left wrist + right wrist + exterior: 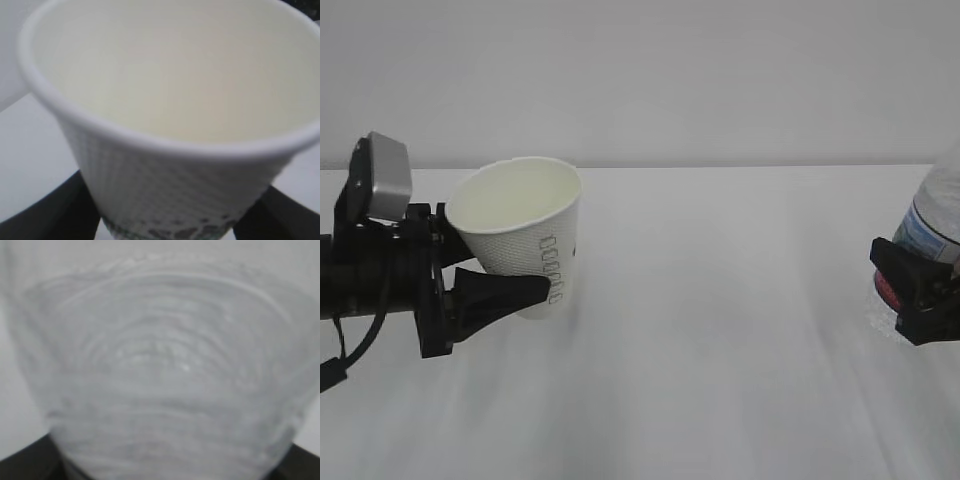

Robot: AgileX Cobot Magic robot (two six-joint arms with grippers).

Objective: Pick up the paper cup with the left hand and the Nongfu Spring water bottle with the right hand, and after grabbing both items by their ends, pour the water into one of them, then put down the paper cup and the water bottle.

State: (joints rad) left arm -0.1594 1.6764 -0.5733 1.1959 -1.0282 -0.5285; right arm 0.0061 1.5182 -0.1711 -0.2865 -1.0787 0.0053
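From the outside camera I see my left claw (505, 290) gripping the paper cup (525, 235) near its bottom, on the left, tipped, above the white counter (720, 330). Far right, my right claw (915, 290) grips the water bottle (932, 225).

My left wrist camera shows the paper cup (170, 120) up close, black fingers (45, 215) on both sides.

My right wrist camera shows the blurry bottle (160, 375) filling the picture.

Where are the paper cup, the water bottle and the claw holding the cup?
paper cup (525, 235): exterior view, on its dimpled side wall.
water bottle (932, 222): exterior view, on its clear body by the label.
left gripper (490, 275): exterior view, between its fingertips at the cup's base.
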